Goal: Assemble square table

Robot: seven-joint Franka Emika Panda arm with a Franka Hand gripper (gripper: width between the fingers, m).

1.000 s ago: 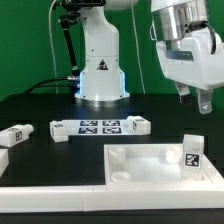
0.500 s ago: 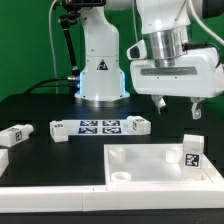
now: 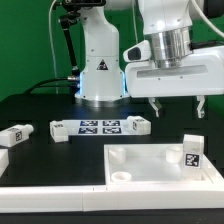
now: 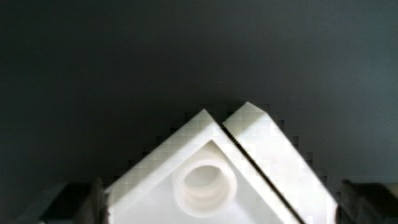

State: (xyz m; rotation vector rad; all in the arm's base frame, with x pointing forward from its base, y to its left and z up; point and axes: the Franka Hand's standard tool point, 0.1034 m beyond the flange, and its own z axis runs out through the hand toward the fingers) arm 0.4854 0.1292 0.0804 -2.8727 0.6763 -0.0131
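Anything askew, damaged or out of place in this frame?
Nothing stands out. The square panel lies flat and looks intact. An upright leg post stands at its corner, and a loose leg post lies beside the marker board. The open gripper holds nothing.

black tabletop (image 3: 40, 105) – matte, dark, carries everything. robot base (image 3: 100, 85) stands at the back, about centre. in front of it the marker board (image 3: 100, 127) lies flat, tags up. second leg post (image 3: 58, 131) lies at the board's end toward the exterior view's left, third leg post (image 3: 137, 124) at its other end; cannot tell whether either touches the board. left leg post (image 3: 17, 133) lies on its side further toward the exterior view's left, apart from the others. square panel (image 3: 150, 170) lies flat near the front, rim up, toward the exterior view's right. border bar (image 3: 50, 188) — long, white — runs along the front, just beside the panel.
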